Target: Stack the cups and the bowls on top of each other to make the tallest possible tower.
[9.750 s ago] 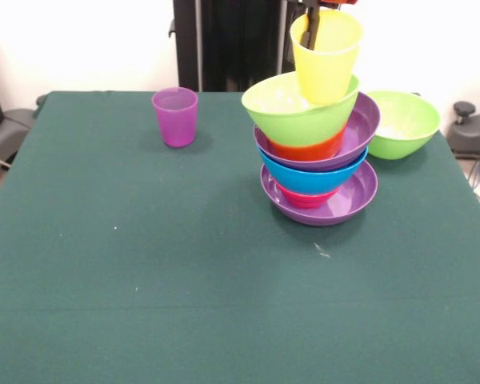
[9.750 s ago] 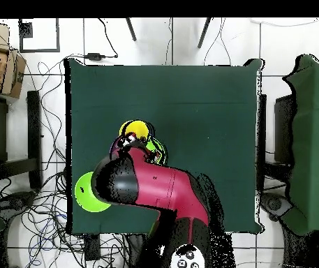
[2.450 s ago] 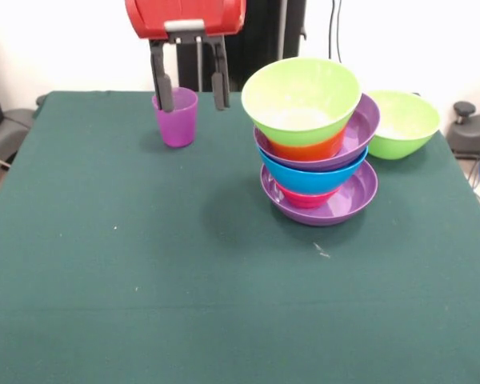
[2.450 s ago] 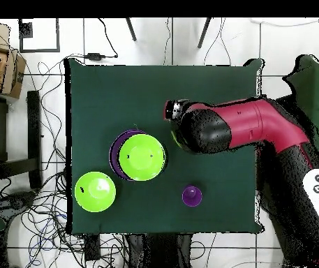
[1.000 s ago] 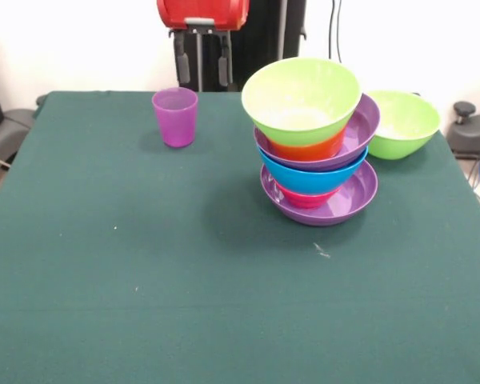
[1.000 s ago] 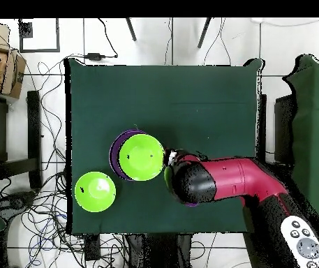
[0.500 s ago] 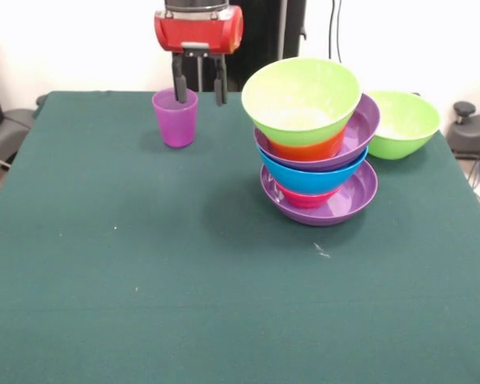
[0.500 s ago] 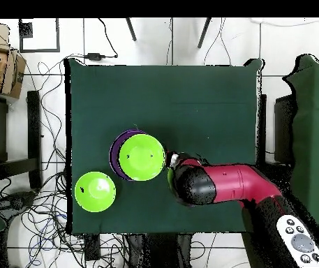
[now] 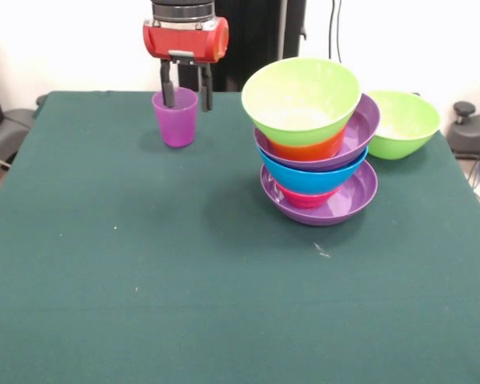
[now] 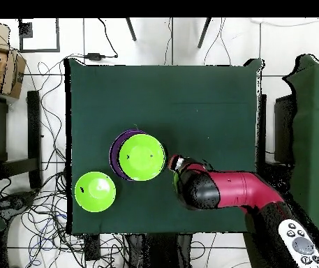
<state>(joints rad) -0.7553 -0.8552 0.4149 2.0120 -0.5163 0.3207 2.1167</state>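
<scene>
The translucent purple cup (image 9: 175,118) stands upright at the far left of the green table (image 9: 144,264). My gripper (image 9: 186,99) hangs open near it. In the front view one finger (image 9: 167,88) overlaps the cup's rim and the other (image 9: 206,92) is just outside its right wall. The tower (image 9: 314,168) has a wide purple bowl (image 9: 336,204) as base, then red-pink, blue, purple and orange bowls, with a lime green bowl (image 9: 302,100) on top. In the overhead view the tower (image 10: 142,157) shows and my arm (image 10: 221,190) hides the purple cup. The yellow cup is not visible.
A second lime green bowl (image 9: 402,122) sits on the table to the right of the tower, close to the far right corner; it also shows in the overhead view (image 10: 95,191). Cables and table legs lie on the floor around the table.
The gripper has shifted to the left in the front view and come down, so its open fingers now seem to straddle the purple cup's right wall. The tower's top bowl has tipped towards the front camera; the other bowls have not moved.
</scene>
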